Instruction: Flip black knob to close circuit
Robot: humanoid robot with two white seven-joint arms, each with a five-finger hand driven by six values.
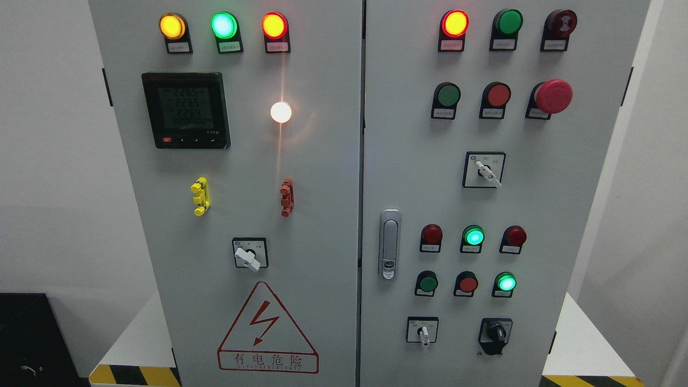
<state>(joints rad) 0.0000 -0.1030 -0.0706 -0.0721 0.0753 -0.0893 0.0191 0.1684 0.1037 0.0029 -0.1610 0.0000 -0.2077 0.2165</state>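
Filling most of the head view, a grey two-door electrical cabinet (322,161) stands upright on a white base with yellow-and-black hazard stripes (134,375). Neither robot hand appears anywhere in view, so whether each is released, clenched or grasping cannot be told. On the left door sit a triangular red shock warning sign (266,330), a dark digital meter (185,110) with lit digits, a row of three lit lamps (223,25) (amber, green, red), a bright white lamp (280,112), and a white selector switch (250,253). The right door carries a silver latch handle (389,244), a red mushroom stop button (553,97), and rows of red and green buttons. The black knob (495,334) sits low on the right door, near its bottom right, just right of a small white switch (423,330), its pointer upright.
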